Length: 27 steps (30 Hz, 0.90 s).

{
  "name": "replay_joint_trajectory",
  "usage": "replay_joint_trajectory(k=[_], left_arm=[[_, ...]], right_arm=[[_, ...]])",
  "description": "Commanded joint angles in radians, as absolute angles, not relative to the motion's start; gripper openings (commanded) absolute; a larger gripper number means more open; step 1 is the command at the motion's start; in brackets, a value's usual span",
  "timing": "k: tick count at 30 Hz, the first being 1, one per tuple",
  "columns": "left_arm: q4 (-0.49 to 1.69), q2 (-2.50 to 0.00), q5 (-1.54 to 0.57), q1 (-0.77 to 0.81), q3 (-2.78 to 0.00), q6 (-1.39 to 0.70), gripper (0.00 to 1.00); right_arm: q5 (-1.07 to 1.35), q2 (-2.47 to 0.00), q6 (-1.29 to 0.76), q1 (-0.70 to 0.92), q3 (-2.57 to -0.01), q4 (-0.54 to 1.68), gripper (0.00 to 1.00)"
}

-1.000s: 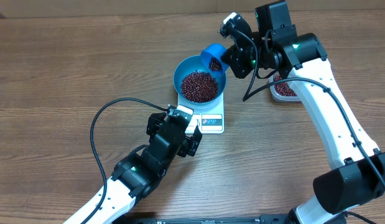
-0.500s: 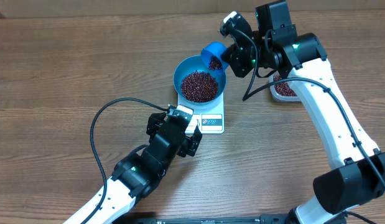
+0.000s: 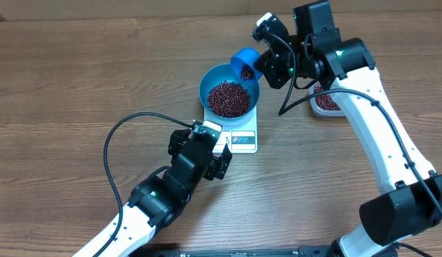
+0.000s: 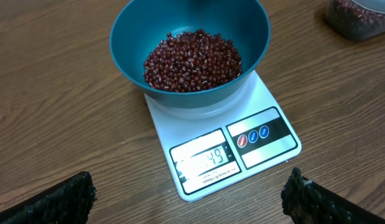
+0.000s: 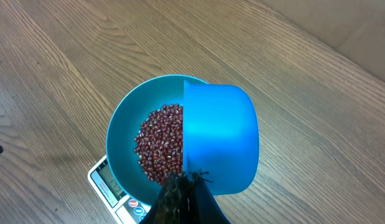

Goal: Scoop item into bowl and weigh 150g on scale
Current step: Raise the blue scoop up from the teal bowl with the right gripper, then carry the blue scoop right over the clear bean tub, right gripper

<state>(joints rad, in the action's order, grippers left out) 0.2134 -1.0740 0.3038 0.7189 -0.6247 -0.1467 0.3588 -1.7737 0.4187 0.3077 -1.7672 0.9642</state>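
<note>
bowl [image 3: 205, 84] sits on scale [image 3: 243, 140], mid-table. beans [image 3: 228, 98] heaped inside, filling lower part. scale display faces left gripper [image 4: 189, 198], digits partly lost in glare. left gripper well above table on near side of scale, jaws spread wide, nothing between them. right gripper [image 5: 183, 182] clamped on handle of scoop [image 5: 220, 137]. scoop tilted over bowl's far-right rim, few beans in its mouth. tub [image 3: 325, 102] of beans right of scale, apart.
</note>
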Motion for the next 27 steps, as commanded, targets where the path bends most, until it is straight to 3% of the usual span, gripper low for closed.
replay_joint_trajectory(k=[1, 11, 27], left_arm=[[0.213, -1.080, 0.321, 0.713, -0.617, -0.127, 0.99], [0.213, -1.080, 0.321, 0.713, -0.617, -0.128, 1.00], [0.213, -1.080, 0.322, 0.713, -0.617, -0.128, 1.00]], right_arm=[[0.360, -1.737, 0.368, 0.309, -1.800, 0.963, 0.04], [0.746, -1.737, 0.128, 0.204, -1.800, 0.974, 0.04], [0.889, -1.737, 0.048, 0.078, -1.800, 0.975, 0.04]])
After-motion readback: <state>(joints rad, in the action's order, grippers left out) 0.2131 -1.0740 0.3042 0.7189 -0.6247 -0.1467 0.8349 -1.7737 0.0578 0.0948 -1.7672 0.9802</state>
